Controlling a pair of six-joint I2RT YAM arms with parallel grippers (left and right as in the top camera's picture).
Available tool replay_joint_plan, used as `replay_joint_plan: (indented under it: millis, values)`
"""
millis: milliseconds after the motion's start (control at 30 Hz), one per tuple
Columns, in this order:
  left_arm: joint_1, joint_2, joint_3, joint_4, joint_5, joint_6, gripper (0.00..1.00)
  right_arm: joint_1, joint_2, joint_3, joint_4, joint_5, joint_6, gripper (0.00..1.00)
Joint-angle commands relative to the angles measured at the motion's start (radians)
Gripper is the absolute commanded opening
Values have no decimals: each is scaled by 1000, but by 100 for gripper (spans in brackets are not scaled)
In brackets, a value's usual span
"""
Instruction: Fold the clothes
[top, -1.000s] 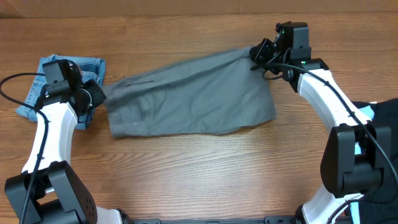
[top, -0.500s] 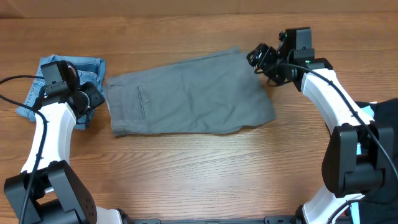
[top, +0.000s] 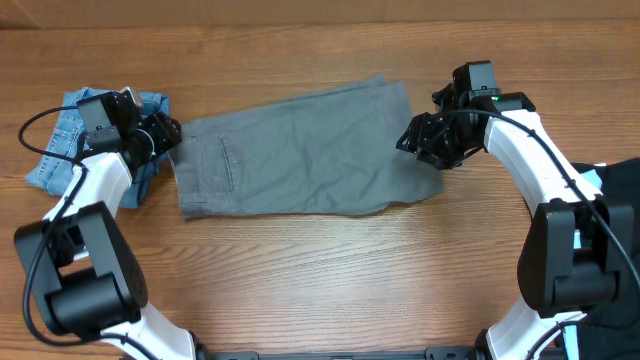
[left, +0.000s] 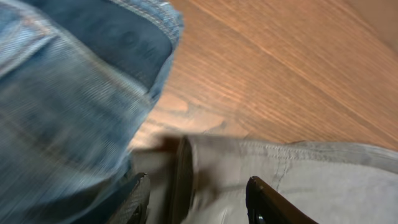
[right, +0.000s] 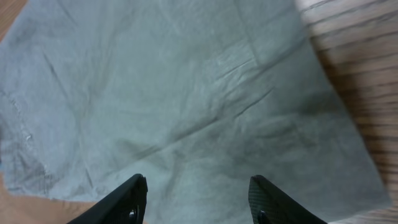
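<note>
Here we are, the grey shorts (top: 300, 150) are spread flat in the middle of the desk (top: 320, 280), waistband to the left side, legs running off to the right. You can see a slit pocket (top: 228, 165) just in from the waistband. The far leg edge angles up toward the back of the desk.

The left arm (top: 100, 180) is right down at the waistband end. From its own camera the fingertips (left: 138, 198) are parted, and the edge of the grey waistband (left: 205, 168) shows in the gap between them. The view is blurred, but the left jaws are spread and clamped on nothing. The small blue denim shorts (top: 60, 150) are bunched just beside them, touching the grey cloth at that corner.

The right arm (top: 530, 140) reaches in over the leg end. Its fingertips (right: 134, 196) hang above the smooth grey fabric (right: 186, 93), and the right jaws are parted too, with nothing pinched between them.

At the desk's right edge lies a black garment (top: 622, 195) with a bit of light-blue cloth (top: 590, 180) beside it.
</note>
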Motion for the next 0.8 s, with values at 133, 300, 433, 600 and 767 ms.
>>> replay_joint_plan:
  millis: [133,300,433,600,767]
  values:
    - [5,156,15,152,151,25,52,5,-1,20,2,-42,-25,56]
    - [7,167,21,182,230,26,22,5,-1,20,2,-42,-25,56]
    - [20,139,60,159,277,26,11,5,-1,20,-3,-42,-25,55]
    - [26,60,100,46,249,65,9,5,-1,20,-6,-42,-25,55]
    - [26,-2,109,-158,87,116,7,9,-1,20,-2,-41,-25,55]
